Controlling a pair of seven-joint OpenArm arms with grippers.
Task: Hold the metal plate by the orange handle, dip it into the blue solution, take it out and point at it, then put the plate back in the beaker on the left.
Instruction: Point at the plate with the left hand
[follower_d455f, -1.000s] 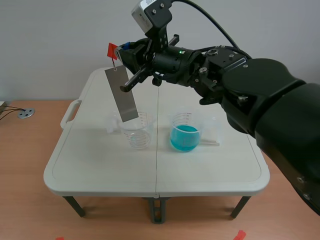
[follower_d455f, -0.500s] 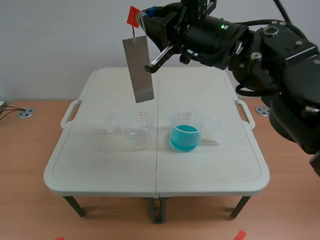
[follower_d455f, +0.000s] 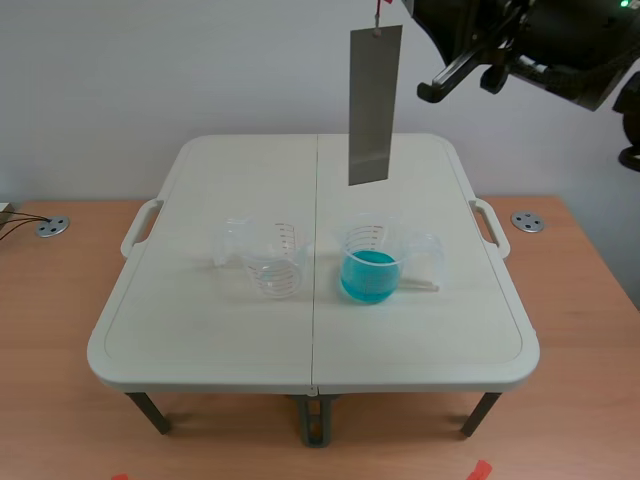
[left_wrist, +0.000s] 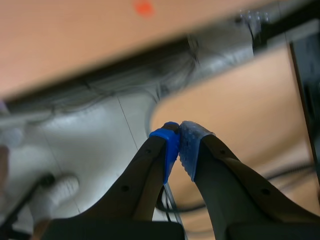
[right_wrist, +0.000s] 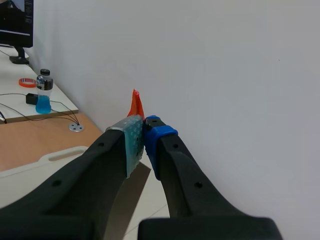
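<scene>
– Two, counting clear beaker (follower_d455f: 272, 262) and blue beaker (follower_d455f: 371, 266) on table (follower_d455f: 200, 330); scale marks unreadable.
– Dangling one plate (follower_d455f: 374, 105) high over blue beaker, pinching handle (right_wrist: 136, 104) in right gripper (right_wrist: 144, 131); pressing left gripper (left_wrist: 178, 137) closed, empty.

The white folding table (follower_d455f: 200, 330) bears an empty beaker (follower_d455f: 272, 262) beside a blue-filled beaker (follower_d455f: 372, 265).

1. Metal plate (follower_d455f: 375, 105): plain dull grey.
2. Handle (right_wrist: 136, 106): orange-red.
3. Solution (follower_d455f: 370, 277): turquoise-blue; L beaker (follower_d455f: 272, 262) clear w/ dark scale marks.
4. Bench (follower_d455f: 200, 330): cream.
5. Right end effector (right_wrist: 144, 131) black; pads (right_wrist: 132, 142) dotted, blue & grey-green.
</scene>
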